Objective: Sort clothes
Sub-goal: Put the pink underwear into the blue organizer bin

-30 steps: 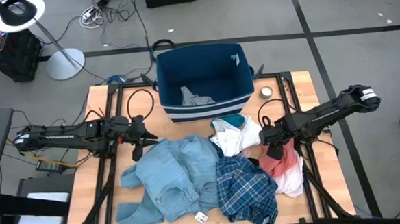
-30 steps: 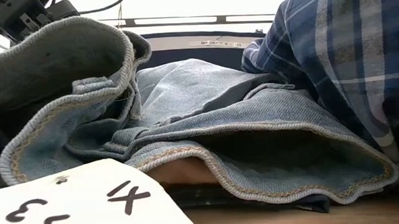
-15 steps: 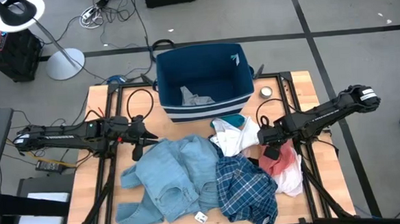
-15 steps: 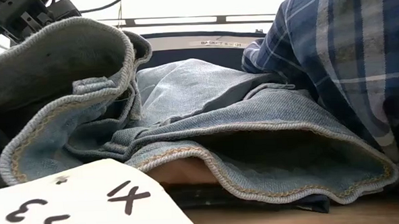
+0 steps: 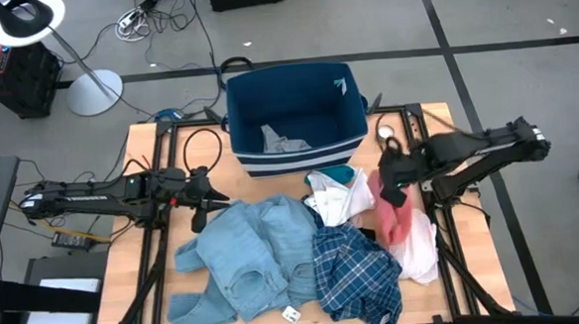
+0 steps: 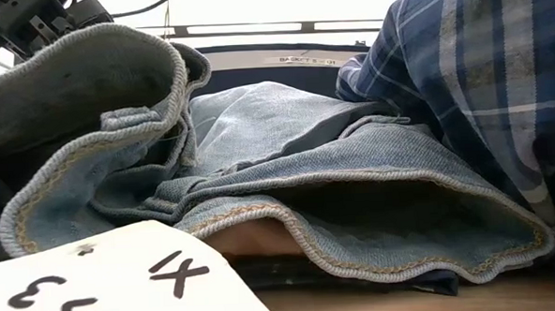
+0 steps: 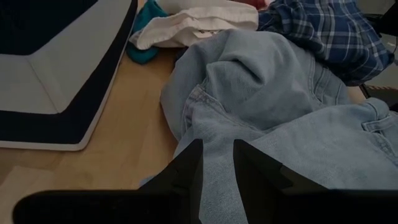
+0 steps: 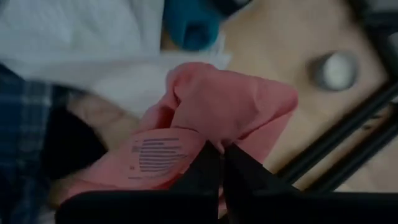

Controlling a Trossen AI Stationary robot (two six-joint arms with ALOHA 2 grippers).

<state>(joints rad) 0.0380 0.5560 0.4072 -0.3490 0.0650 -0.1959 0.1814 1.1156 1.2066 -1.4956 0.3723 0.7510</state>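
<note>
My right gripper (image 5: 388, 177) is raised over the pile's right side, shut on a salmon-red garment (image 5: 393, 211) that hangs below it. The other clothes lie heaped on the table: light blue denim pieces (image 5: 245, 259), a navy-white plaid shirt (image 5: 357, 270), a white item (image 5: 336, 199), a teal one (image 5: 341, 172) and a pale pink one (image 5: 426, 259). My left gripper (image 5: 198, 201) waits open at the pile's left edge, its fingers just above the denim (image 7: 267, 112). My right gripper pinches a bunched fold of the salmon-red garment (image 8: 219, 134) between its two shut fingers (image 8: 205, 171), coming steeply from above. The upper part is lifted and hangs slack below the fingers. Its lower end (image 5: 401, 238) still rests on the pile.
A navy fabric bin (image 5: 338, 98) with white stripes stands at the table's far edge with a grey piece (image 5: 283, 140) inside. A small round object (image 5: 384, 133) lies right of the bin. A paper tag (image 6: 105, 285) lies at the near edge. Black frame rails (image 5: 448, 243) run along both sides.
My right gripper has gone up and a little toward the far edge, tipping to point more steeply down. The salmon-red garment has come up with it: its upper part is drawn clear of the pile while its lower end stays among the clothes.
</note>
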